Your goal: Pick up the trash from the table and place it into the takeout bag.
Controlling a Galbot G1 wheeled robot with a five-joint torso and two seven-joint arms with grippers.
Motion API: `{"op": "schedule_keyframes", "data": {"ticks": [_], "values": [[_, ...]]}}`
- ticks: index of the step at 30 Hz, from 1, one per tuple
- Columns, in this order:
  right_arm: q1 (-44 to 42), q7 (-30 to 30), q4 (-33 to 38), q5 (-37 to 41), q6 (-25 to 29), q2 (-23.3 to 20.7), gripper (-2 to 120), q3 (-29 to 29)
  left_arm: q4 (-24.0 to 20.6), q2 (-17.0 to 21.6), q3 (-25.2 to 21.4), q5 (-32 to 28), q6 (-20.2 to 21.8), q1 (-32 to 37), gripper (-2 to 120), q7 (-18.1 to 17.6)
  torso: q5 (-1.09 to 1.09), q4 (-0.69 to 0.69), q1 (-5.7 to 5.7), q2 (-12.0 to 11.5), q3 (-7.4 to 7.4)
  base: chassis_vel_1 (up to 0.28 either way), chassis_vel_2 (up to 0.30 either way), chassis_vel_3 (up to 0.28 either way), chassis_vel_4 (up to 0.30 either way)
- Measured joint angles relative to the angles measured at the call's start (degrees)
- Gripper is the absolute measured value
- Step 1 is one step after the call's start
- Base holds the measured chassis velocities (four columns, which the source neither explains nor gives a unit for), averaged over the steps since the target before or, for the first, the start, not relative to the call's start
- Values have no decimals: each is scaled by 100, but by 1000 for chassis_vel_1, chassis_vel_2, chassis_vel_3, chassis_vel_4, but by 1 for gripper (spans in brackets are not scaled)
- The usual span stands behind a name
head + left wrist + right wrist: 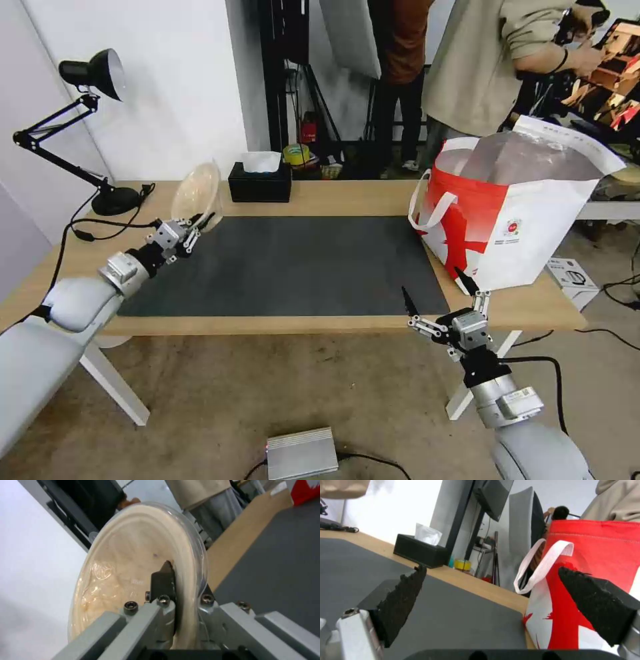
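A beige bowl (197, 193) with a clear lid is lifted above the table's (333, 197) left side, tipped on edge. My left gripper (199, 225) is shut on its rim; up close, the bowl (133, 562) stands between the two fingers (163, 580). The takeout bag (520, 207) stands open on the table's right end, white and red with a silver lining and white handles; it also appears as the red-and-white bag (596, 562) in the right wrist view. My right gripper (437, 292) hovers open at the table's front right edge, just in front of the bag, holding nothing.
A black tissue box (260, 181) sits at the back middle of the table, seen too as the tissue box (420, 551). A black desk lamp (93, 133) stands at the back left. The dark grey mat (287, 267) covers the middle. People stand behind the table.
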Motion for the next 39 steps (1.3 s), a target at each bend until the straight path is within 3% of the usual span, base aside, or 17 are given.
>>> {"op": "schedule_keyframes", "data": {"ticks": [21,33,39], "values": [[0,0,0,0,0,0,100,0,-854,670,-262,-521,-15,48,1,-131,-1,1,0,0,0,0,0,0,0],[0,0,0,0,0,0,100,0,-1275,885,479,-626,123,-1099,1,-136,0,1,0,0,0,0,0,0,0],[0,0,0,0,0,0,100,-1,-1190,876,1242,-719,123,-2145,1,-135,0,0,0,0,0,0,0,0,0]]}}
